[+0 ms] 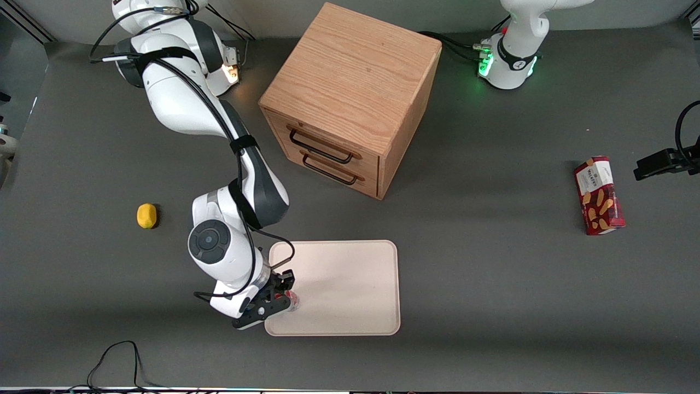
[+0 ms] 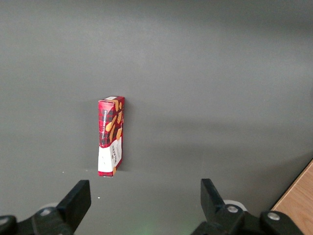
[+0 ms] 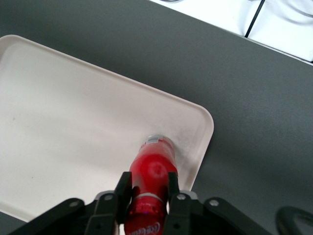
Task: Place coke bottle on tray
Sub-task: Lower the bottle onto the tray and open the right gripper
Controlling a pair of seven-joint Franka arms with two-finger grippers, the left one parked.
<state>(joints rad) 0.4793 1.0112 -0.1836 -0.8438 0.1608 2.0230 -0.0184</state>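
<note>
End effector [image 3: 150, 192] is clamped on the coke bottle [image 3: 152, 176], fingers pinching its upper body, base pointing down at the tray [image 3: 73, 127]. Front view: end effector [image 1: 272, 298] sits over the tray's [image 1: 350, 284] corner nearest the front camera, on the working arm's side; bottle [image 1: 289, 300] just inside the rim. Can't tell if the base touches yet. Long axis looks roughly upright, slightly tilted. Judgement: w/ the rim so close, nudging inward before release gives margin; most of the tray is free. Farther off: lemon [image 1: 146, 215], wooden drawer cabinet [image 1: 350, 98], biscuit box [image 1: 599, 195] toward parked arm's end of tabletop [image 1: 492, 273].
</note>
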